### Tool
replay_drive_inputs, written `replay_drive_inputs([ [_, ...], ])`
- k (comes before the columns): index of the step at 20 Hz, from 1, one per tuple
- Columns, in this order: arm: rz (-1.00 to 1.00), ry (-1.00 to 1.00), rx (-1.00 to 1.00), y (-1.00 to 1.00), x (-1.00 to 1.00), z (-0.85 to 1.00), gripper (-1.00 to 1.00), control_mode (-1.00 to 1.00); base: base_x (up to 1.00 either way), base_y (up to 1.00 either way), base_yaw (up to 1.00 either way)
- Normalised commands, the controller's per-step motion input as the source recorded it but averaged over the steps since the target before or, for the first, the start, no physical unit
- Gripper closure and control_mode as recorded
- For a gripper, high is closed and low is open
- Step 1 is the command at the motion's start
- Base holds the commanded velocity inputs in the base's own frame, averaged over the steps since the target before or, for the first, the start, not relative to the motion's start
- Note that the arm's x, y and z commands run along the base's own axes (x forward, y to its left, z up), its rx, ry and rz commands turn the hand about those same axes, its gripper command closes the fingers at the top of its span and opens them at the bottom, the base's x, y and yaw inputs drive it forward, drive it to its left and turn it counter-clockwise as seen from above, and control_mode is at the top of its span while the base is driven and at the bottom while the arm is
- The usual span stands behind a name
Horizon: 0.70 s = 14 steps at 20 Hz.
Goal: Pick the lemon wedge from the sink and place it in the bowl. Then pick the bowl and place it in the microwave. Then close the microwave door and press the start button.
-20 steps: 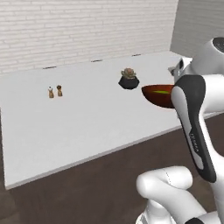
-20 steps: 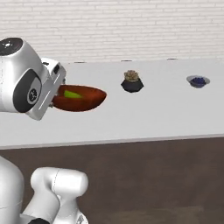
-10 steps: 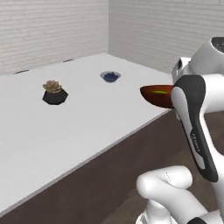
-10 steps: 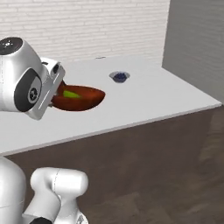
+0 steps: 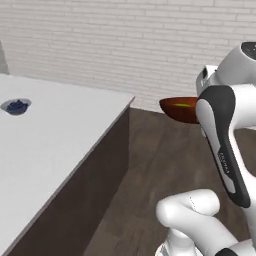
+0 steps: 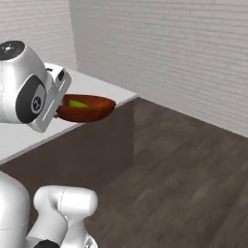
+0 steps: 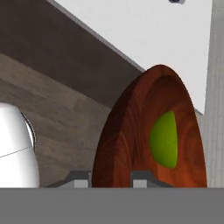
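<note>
The reddish-brown bowl (image 5: 178, 108) hangs in the air beside the arm, held by its rim in my gripper (image 7: 110, 179), which is shut on it. Inside the bowl (image 6: 87, 108) lies the yellow-green lemon wedge (image 6: 77, 103), also seen as a green patch, the wedge (image 7: 164, 139), against the bowl's glossy inside (image 7: 144, 131). The bowl is level in the base views. It hovers past the end of the white counter (image 5: 45, 145), over the wooden floor. The sink and the microwave are out of view.
A small dark blue dish (image 5: 16, 106) sits on the white counter at the left. The counter's corner (image 6: 127, 95) ends near the bowl. Beyond it lie dark wooden floor (image 6: 184, 169) and a white brick wall (image 5: 125, 45).
The base has turned, so the whole scene slid left: the plant pot and shakers have left the view and the counter's end and floor have come in. The bowl stays held.
</note>
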Motion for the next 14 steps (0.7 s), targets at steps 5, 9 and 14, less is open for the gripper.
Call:
replay_drive_inputs([
  [5,0.00,0.00,0.00,0.00,0.00,0.00,1.00,1.00,0.08,-0.69,-0.62],
  [9,0.00,0.00,0.00,0.00,0.00,0.00,1.00,1.00,0.70,-0.54,-0.40],
  [14,0.00,0.00,0.00,0.00,0.00,0.00,1.00,1.00,1.00,-0.55,-0.19],
])
